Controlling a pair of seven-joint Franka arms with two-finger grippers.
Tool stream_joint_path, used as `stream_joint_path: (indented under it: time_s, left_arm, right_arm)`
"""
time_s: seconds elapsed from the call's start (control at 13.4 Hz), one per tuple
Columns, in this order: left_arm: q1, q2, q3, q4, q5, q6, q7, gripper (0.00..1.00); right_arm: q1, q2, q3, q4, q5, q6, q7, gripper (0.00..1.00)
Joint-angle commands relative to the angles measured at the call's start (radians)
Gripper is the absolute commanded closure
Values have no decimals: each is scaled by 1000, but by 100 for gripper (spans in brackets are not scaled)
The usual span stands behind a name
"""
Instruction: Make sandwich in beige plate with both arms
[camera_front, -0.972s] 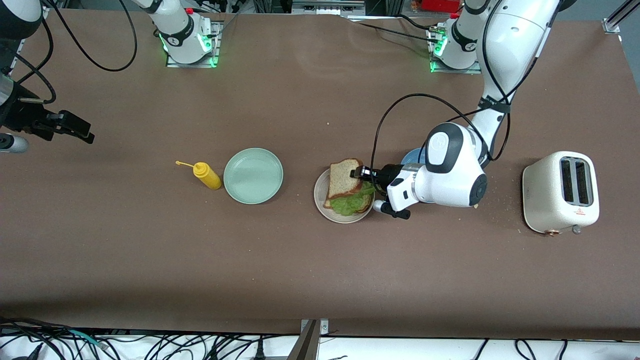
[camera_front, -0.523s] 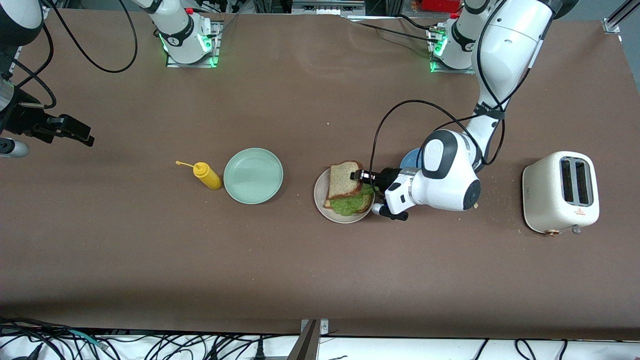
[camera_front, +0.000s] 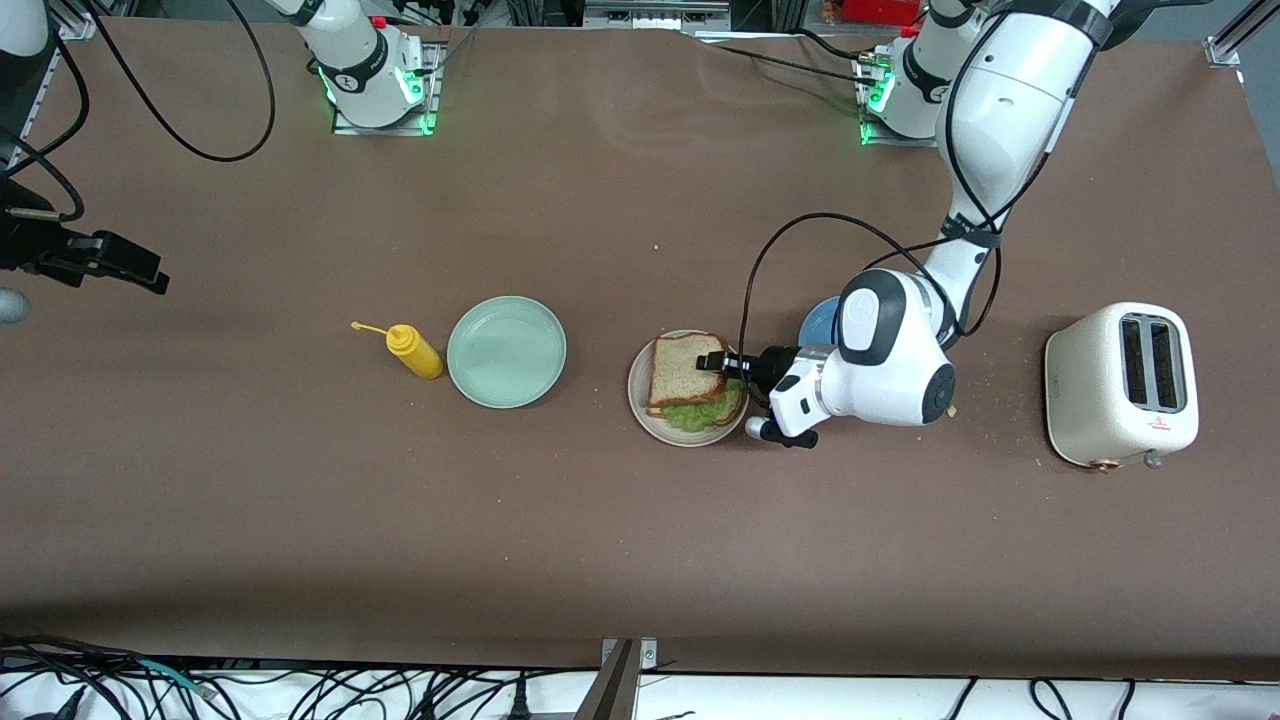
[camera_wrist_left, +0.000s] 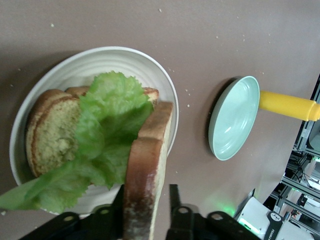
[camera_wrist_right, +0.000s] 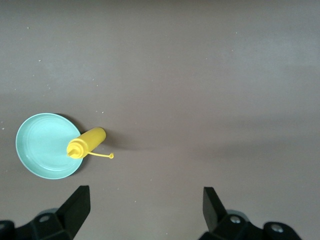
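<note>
Left end effector (camera_front: 722, 361) straddles top bread slice (camera_front: 684, 370), fingers loosened, over beige plate (camera_front: 640, 400); right end effector (camera_wrist_right: 145, 200) spread, waiting.

We see the table (camera_front: 600, 540) evenly and brightly lit from overhead, with soft shadows beside the plate (camera_front: 640, 400) and toaster (camera_front: 1120, 385) and a darker band along the lower edge. In the left wrist view the bread (camera_wrist_left: 145, 185) at bottom centre is blurred, and the lower half of the right wrist view looks faintly shaded.

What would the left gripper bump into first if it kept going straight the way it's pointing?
Probably the lettuce and bottom bread slice on the beige plate; the left gripper already has the top bread slice between its fingers.
</note>
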Motion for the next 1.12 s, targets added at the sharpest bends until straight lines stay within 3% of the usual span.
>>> stream_joint_path:
  time_s: [0.0, 0.15, 0.37, 1.05]
  left_arm:
    - [-18, 15, 10, 25, -35, 17, 10, 1]
    - [-11, 14, 10, 25, -32, 17, 10, 1]
    - [-5, 14, 20, 25, -26, 18, 10, 1]
    - [100, 5, 54, 30, 24, 17, 9, 1]
  right_arm:
    - [-61, 3, 65, 26, 17, -50, 12, 0]
    - [-61, -17, 64, 6, 24, -29, 24, 0]
    - [-63, -90, 70, -107, 27, 40, 99, 0]
    - [-60, -112, 71, -149, 30, 86, 90, 0]
